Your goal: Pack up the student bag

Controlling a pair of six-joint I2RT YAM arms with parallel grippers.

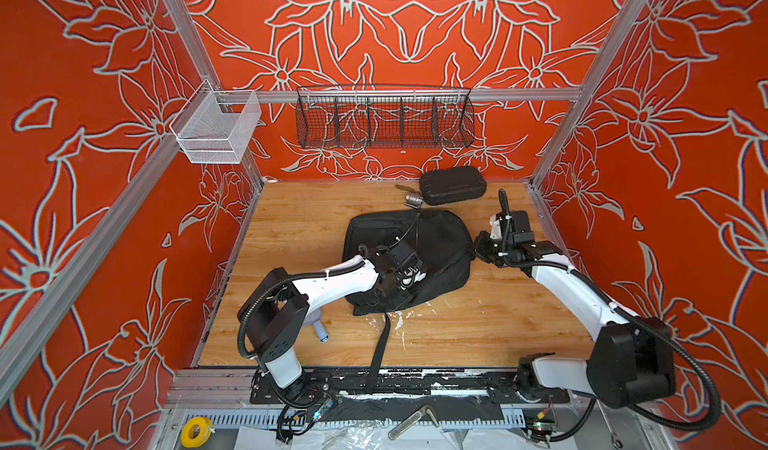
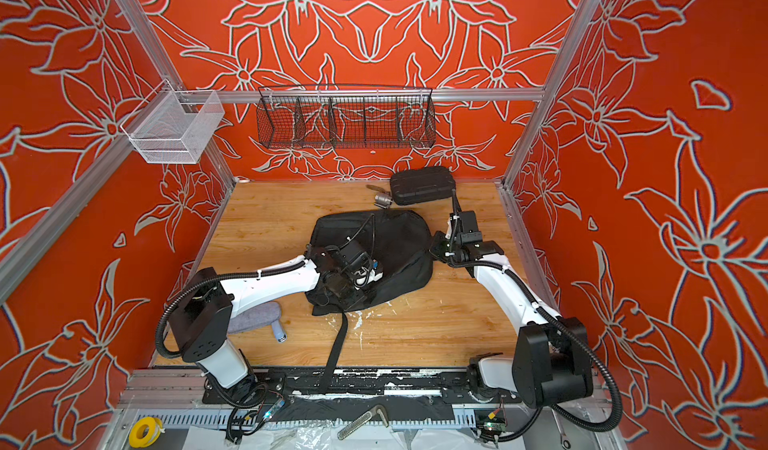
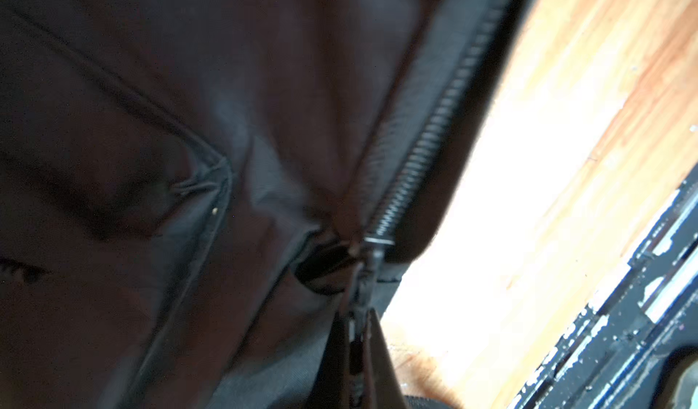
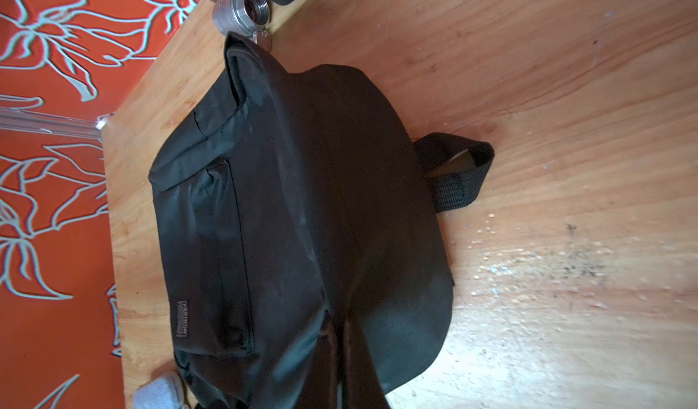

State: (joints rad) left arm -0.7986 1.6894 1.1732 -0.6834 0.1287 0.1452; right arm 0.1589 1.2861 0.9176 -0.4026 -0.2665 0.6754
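Nearest me, a long black strap (image 1: 380,346) ran from the student bag (image 1: 440,240) over the front edge of the worktop (image 1: 478,327); beside my left arm's base lay a grey cloth bundle (image 2: 257,317) and a small blue-tipped tube (image 2: 279,331), both not yet packed. The bag itself lay flat in the middle of the worktop, its small label patch (image 4: 182,318) facing up. My left gripper (image 3: 357,335) sat over the bag's near edge with its jaws pinched almost shut on the zip pull (image 3: 372,259); the zip's teeth (image 3: 423,154) beyond the slider looked meshed, so I judged the bag was barely open, if at all. My right gripper (image 1: 484,250) was at the bag's right side; I took its jaws as closed on a pinch of the bag's fabric. Farther back, touching or nearly touching the bag's far end, sat a metal fitting (image 1: 412,200); beside it a black hard case (image 1: 452,185) lay against the back wall. I judged packing had scarcely begun: opening first, then loading, then closing.

I could not see inside the bag; the left wrist view was blurred and dark; the grey bundle was half hidden behind my left arm; the right jaws' tips never showed clearly.
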